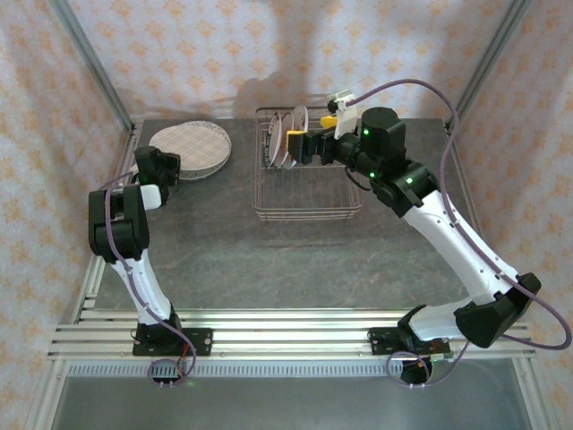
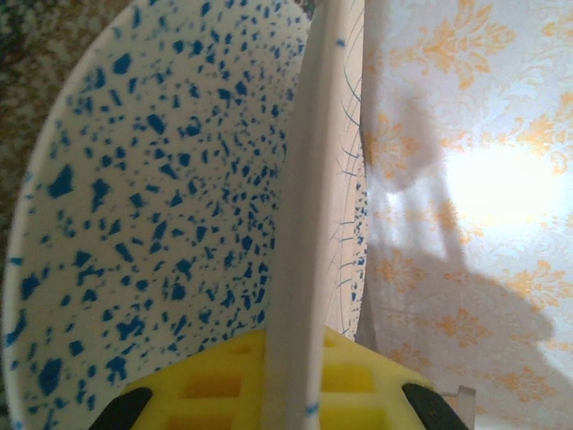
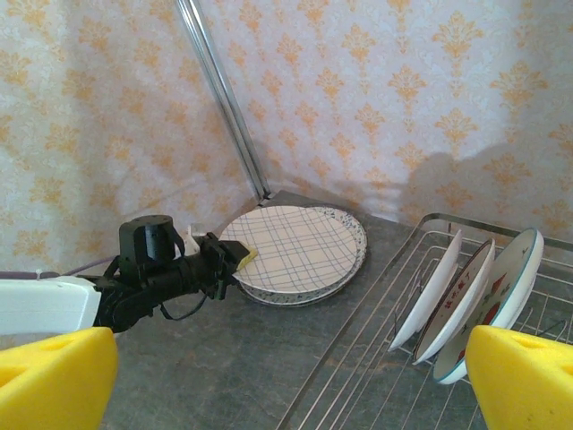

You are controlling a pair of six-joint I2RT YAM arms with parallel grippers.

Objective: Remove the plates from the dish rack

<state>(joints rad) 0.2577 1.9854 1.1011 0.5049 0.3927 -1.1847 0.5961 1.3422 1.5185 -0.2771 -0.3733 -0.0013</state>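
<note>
Left claw (image 3: 238,258): pads (image 2: 358,385) drawn together on the near rim of the plaid plate (image 3: 291,246), whose white edge runs upright between them in the left wrist view. The plaid plate lies on top of a low stack (image 1: 191,148) at the upper left of the top view. A blue-speckled plate (image 2: 152,224) sits directly beneath it, and the stack rests on the grey worktop (image 1: 269,260), well apart from the dish rack (image 1: 309,213). Right claw (image 3: 286,376): jaws spread wide and holding nothing, poised over the far end of the rack at upper centre of the top view. Three plates stand on edge between the tines at the lower right of the right wrist view: a white plate (image 3: 431,287), a red-spotted plate (image 3: 462,300) and a dark-rimmed plate (image 3: 503,294), the last nearest this claw. Step in hand, as judged: one plate is being delivered to the stack while the other arm waits for the next pick. Next move, as judged: the left claw should part its pads and back off level, without dragging the plaid plate off the stack. The right claw should then come down astride the dark-rimmed plate's top rim, close on it and lift straight up, clear of the tines and the neighbouring plate.
</note>
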